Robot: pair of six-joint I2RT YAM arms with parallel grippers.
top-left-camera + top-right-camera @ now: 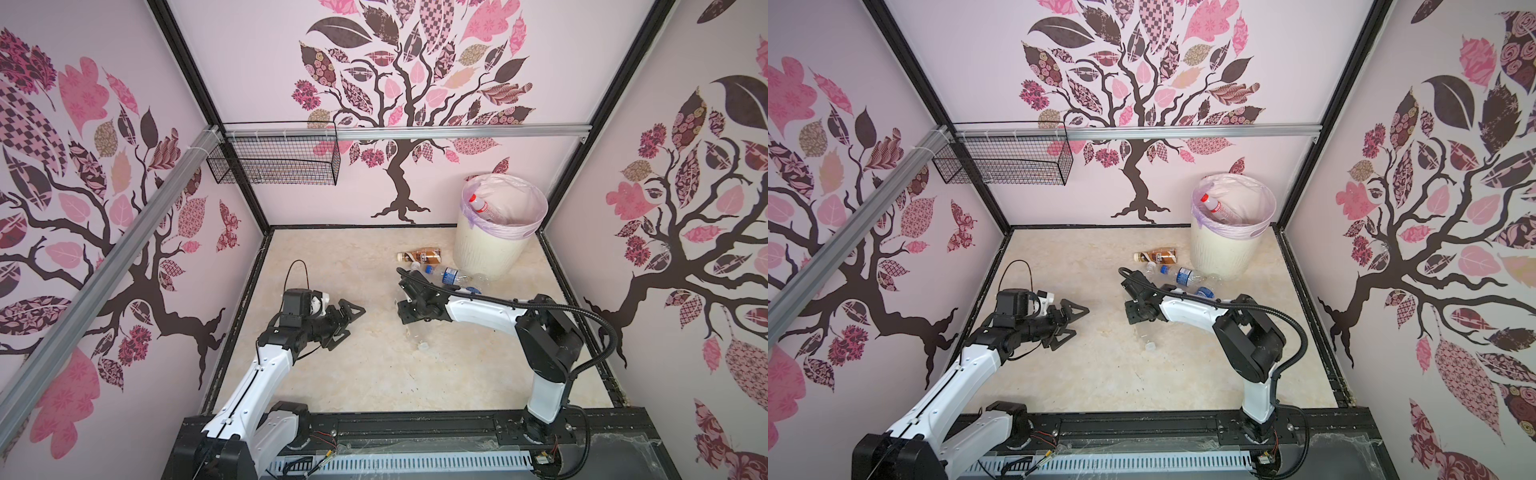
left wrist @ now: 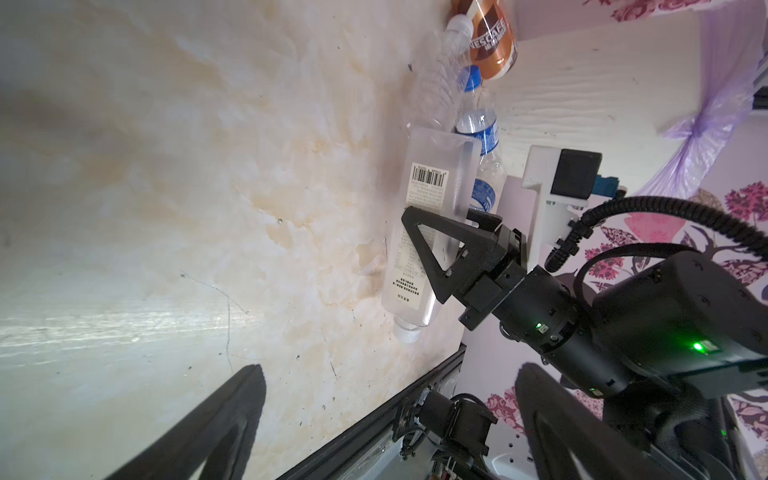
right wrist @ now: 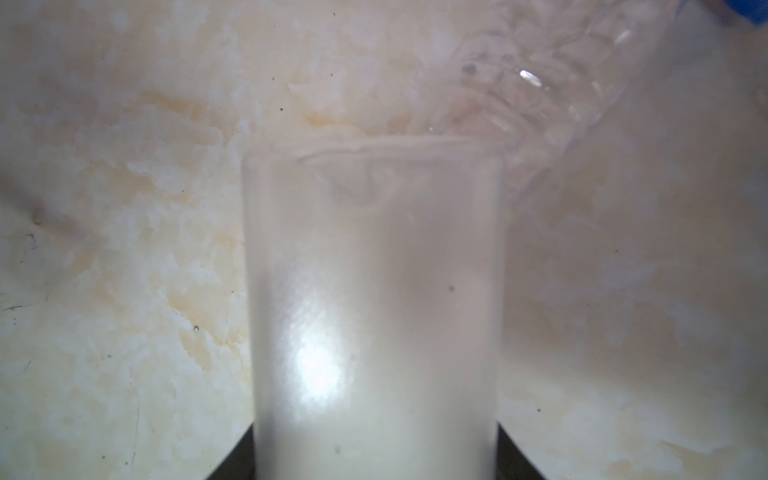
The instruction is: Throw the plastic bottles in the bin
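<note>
Pink tree-patterned walls enclose a cream marbled tabletop (image 1: 374, 374). Right fingers (image 2: 478, 253) straddle a frosted bottle (image 2: 430, 183) lying on its side mid-tabletop. One finger presses against each side, clamped on it, and the cap points toward the near edge. Left fingers (image 1: 359, 309) hang spread wide and empty, well apart from that bottle. A brown bottle (image 1: 422, 255), a blue-labelled bottle (image 1: 451, 275) and a clear ribbed bottle (image 2: 436, 79) lie near the foot of the bin (image 1: 486, 249). A red-capped bottle (image 1: 478, 204) rests inside the bin.
</note>
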